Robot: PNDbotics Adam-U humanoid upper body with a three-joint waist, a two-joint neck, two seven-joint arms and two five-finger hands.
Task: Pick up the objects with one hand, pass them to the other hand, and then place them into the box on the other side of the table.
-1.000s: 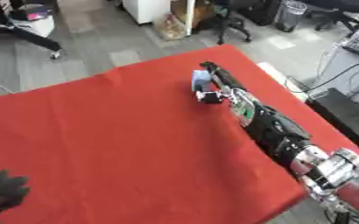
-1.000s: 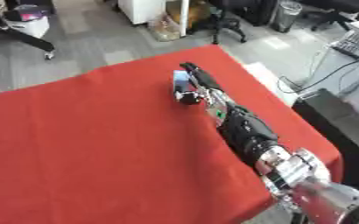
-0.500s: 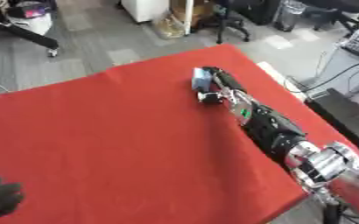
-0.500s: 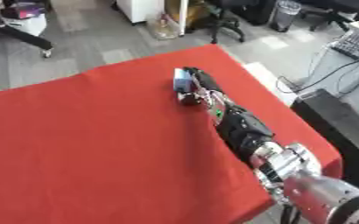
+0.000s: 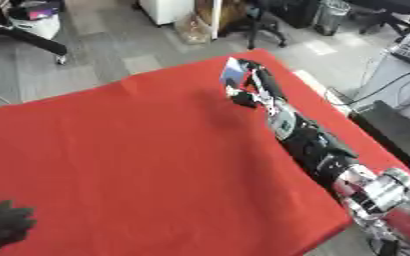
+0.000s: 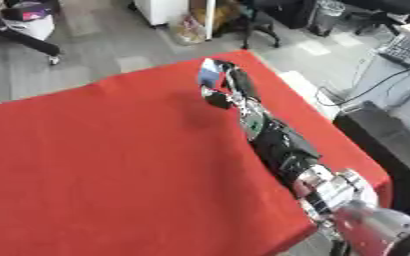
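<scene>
While my right arm stretches along the right edge of the red table [image 5: 138,165] toward its far right corner, my right hand [image 5: 254,87] there has its fingers curled round a small blue and white object [image 5: 233,75], held tilted well above the cloth. What kind of object it is I cannot tell. My left hand [image 5: 5,224] hovers near the table's near left corner, black, fingers relaxed and holding nothing. Beyond the far edge lie grey floor and office chairs [image 5: 261,17].
</scene>
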